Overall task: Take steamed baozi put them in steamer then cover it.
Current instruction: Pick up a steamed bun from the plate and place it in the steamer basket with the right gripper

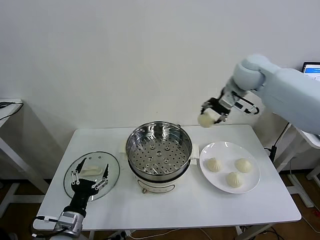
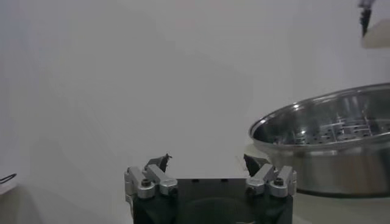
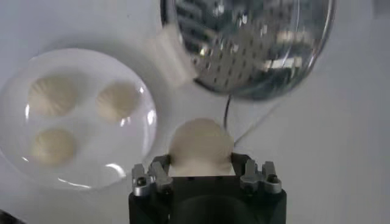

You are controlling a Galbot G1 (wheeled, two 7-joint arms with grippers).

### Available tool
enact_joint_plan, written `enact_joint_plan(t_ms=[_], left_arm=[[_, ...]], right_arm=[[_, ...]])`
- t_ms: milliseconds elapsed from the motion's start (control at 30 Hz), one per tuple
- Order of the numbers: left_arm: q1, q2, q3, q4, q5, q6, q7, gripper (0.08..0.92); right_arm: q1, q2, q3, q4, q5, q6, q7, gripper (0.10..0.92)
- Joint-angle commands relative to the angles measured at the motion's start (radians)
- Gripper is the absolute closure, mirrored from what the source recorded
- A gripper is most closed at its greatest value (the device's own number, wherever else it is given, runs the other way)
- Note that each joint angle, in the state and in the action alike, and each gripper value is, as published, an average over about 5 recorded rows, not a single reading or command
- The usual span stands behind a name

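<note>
My right claw [image 1: 209,116] pinches a baozi [image 1: 205,119] in the air, between steamer [image 1: 159,148] and plate [image 1: 229,167]. Left claw [image 1: 88,182] hangs spread over the cover [image 1: 92,173].

Shiny perforated metal steamer [image 1: 159,150], clear glass cover [image 1: 92,174], matt doughy baozi [image 1: 205,119].

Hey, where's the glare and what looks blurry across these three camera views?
Head view: even, soft light; faint reflections on the round clear glass lid. Right wrist view: bright glare on the shiny round stainless-steel steamer and the flat white plate; the cream-white bun in the right hand looks soft. Left wrist view: steamer rim glints, open left hand dark.
</note>
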Motion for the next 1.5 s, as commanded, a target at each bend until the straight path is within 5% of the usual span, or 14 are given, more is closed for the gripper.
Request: enact_joint_plan(t_ms=[33,700,1500], left_arm=[[-0.001,0.0,-0.006,0.002,-0.003,0.001,0.001,0.177],[-0.013,0.009,-0.03,0.013,-0.022,0.001,0.009,0.177],[-0.005,0.007,-0.036,0.012,-0.029,-0.008,0.013,0.177]], right_arm=[[0.122,0.217,-0.164,0.031,0.011,0.152,0.051,0.338],[-0.174,0.461,-0.044,-0.375,-0.219,0.228,0.129,0.338],[-0.267,0.481,0.035,-0.469,-0.312,0.178,0.164,0.338]])
